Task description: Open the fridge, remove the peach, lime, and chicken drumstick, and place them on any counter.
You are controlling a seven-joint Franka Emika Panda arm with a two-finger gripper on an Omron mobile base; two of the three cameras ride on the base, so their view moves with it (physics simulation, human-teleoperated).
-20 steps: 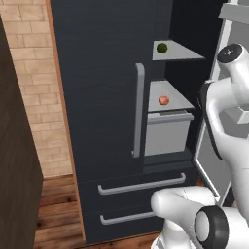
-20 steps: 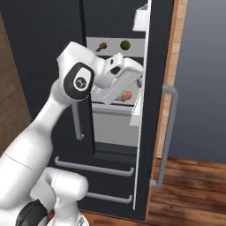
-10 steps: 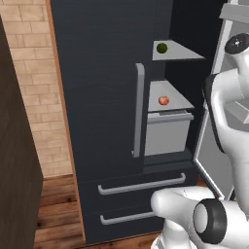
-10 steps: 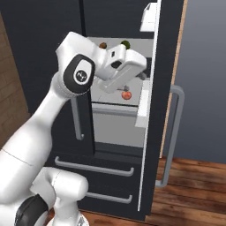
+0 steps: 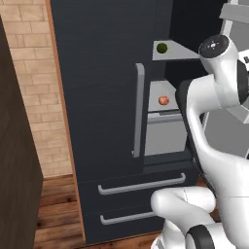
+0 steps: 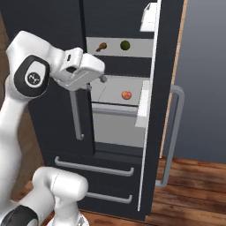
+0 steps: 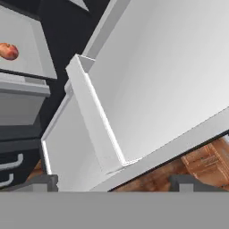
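Observation:
The fridge (image 6: 53, 26) has its right door (image 6: 164, 66) swung open and its left door (image 5: 97, 97) shut. Inside, the chicken drumstick (image 6: 101, 46) and the lime (image 6: 125, 45) lie on the upper shelf. On the shelf below rests the peach (image 6: 126, 95). From the left side I see the lime (image 5: 162, 47) and peach (image 5: 164, 100) too. My gripper (image 6: 96, 83) hangs open and holds nothing, in front of the opening's left edge, level with the peach shelf. The hand view faces the open door's pale inner side, with the peach (image 7: 8, 51) at far left. The counter is out of view.
A white door bin (image 7: 96, 120) juts from the open door's inner side. The open door's long grey handle (image 6: 173, 132) sticks out to the right. Two drawers (image 5: 141, 185) sit below. A dark wooden cabinet (image 5: 17, 160) stands at left, on wood flooring (image 6: 194, 190).
My hand has pulled left, away from the open door's edge, toward the shut left door. The right door has swung a little wider. The foods have not moved.

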